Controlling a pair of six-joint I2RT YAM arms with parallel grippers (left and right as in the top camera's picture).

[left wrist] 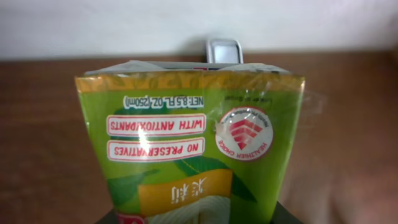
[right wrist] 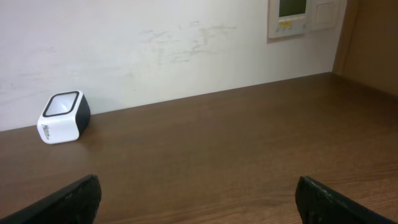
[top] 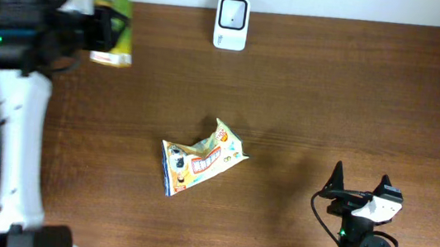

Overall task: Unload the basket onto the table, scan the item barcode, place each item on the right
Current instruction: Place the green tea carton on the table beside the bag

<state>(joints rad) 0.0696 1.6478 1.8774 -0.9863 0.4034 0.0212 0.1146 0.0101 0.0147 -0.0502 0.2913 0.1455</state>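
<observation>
Up near the far-left corner of the brown wooden surface (top: 331,95), the left pincer (top: 108,28) pinched a green rectangular drink carton (left wrist: 193,149), lifted near the white boxy barcode scanner (top: 231,23). The right pincer (top: 362,175) stood spread wide, its 2 fingers well apart. A yellow crinkled snack bag (top: 199,159) lay mid-surface.

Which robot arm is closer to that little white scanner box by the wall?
Left. The left end effector, holding a green carton, is along the same back edge as the scanner; the right end effector, open, is across the table at the front edge.
</observation>
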